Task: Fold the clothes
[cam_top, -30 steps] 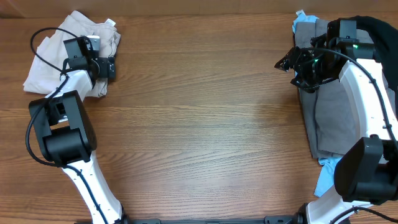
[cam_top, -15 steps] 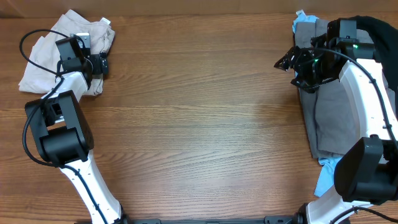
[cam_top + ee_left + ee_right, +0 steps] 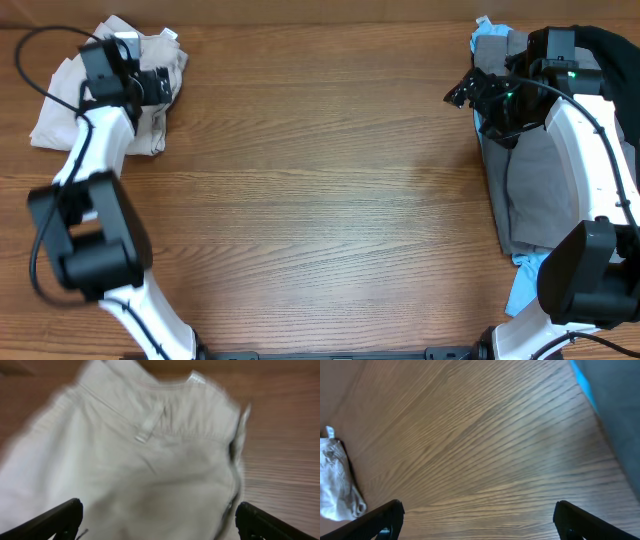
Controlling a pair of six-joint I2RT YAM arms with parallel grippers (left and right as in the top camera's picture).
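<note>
The beige shorts (image 3: 60,115) lie crumpled at the far left corner of the table. In the left wrist view they (image 3: 150,460) fill the frame, with a belt loop and waistband showing. My left gripper (image 3: 165,85) hovers over their right part, open and empty (image 3: 157,520). My right gripper (image 3: 462,95) is open and empty over bare wood (image 3: 477,520) at the left edge of the garment pile. The shorts also show far off in the right wrist view (image 3: 337,480).
A pile of other garments lies at the right edge: a grey one (image 3: 535,190) on top, light blue cloth (image 3: 522,290) beneath and a black one (image 3: 610,50) at the back. The wooden table (image 3: 320,200) spans the middle.
My left arm has lifted straight up, and its gripper now sits over the upper right part of the shorts. The shorts have shifted slightly. The right arm has barely moved.
</note>
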